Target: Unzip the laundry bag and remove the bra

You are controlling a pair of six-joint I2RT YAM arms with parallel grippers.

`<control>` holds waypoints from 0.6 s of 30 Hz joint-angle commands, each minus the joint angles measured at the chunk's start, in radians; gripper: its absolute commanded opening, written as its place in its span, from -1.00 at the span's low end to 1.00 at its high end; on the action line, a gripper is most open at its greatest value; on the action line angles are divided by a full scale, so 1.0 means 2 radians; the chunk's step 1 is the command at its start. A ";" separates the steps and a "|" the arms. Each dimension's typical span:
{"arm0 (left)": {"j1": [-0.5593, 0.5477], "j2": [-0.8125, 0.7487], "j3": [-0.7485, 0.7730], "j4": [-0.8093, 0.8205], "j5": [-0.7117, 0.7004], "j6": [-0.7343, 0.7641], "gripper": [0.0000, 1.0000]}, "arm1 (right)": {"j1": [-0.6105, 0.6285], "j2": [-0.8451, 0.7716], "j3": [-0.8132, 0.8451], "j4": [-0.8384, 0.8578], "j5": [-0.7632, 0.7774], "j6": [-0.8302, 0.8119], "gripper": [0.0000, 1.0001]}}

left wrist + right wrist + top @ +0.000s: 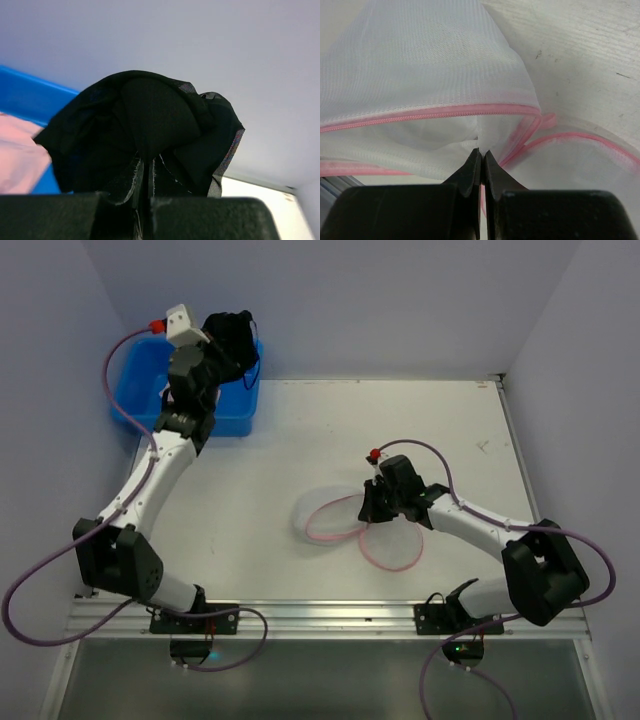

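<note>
Bra lifted over the tub, bag lying open on the tabletop

We see our left fingers (144, 182) clamped on the black bra (150, 125), holding it above the right rim of the blue tub (135, 390) in the far left corner, close to the back wall. Our right fingers (481, 165) are pinched together on the white mesh of the laundry bag (435, 65), just beside its pink zipper edge. The bag lies unzipped, its two round halves spread mid-tabletop (450, 420), well apart from the tub, with white surface running to the far and right edges.

Laundry bag (420, 65) is sheer mesh, bra (150, 115) matt cloth.
</note>
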 commanded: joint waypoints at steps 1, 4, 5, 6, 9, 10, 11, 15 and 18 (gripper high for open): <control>0.046 0.082 0.068 -0.061 -0.022 0.040 -1.00 | -0.001 0.008 0.018 -0.003 -0.021 -0.011 -1.00; 0.070 0.151 0.114 -0.093 -0.015 0.054 -1.00 | -0.001 0.012 0.018 -0.003 -0.023 -0.012 -1.00; 0.073 0.168 0.121 -0.095 -0.014 0.059 -1.00 | -0.001 0.012 0.018 -0.003 -0.024 -0.012 -1.00; 0.079 0.185 0.137 -0.099 -0.013 0.067 -1.00 | -0.002 0.013 0.017 -0.002 -0.025 -0.012 -1.00; 0.091 0.281 0.174 -0.141 0.006 0.065 -1.00 | -0.001 0.016 0.021 -0.006 -0.027 -0.013 -1.00; 0.095 0.297 0.191 -0.148 0.016 0.063 -1.00 | -0.001 0.016 0.021 -0.008 -0.029 -0.012 -1.00; 0.100 0.311 0.195 -0.150 0.032 0.059 -1.00 | -0.001 0.016 0.023 -0.008 -0.030 -0.012 -1.00; 0.109 0.360 0.213 -0.150 0.062 0.050 -0.81 | -0.001 0.023 0.031 -0.008 -0.029 -0.017 -1.00; 0.110 0.357 0.237 -0.169 0.066 0.050 -0.12 | -0.001 0.029 0.041 -0.013 -0.023 -0.021 -1.00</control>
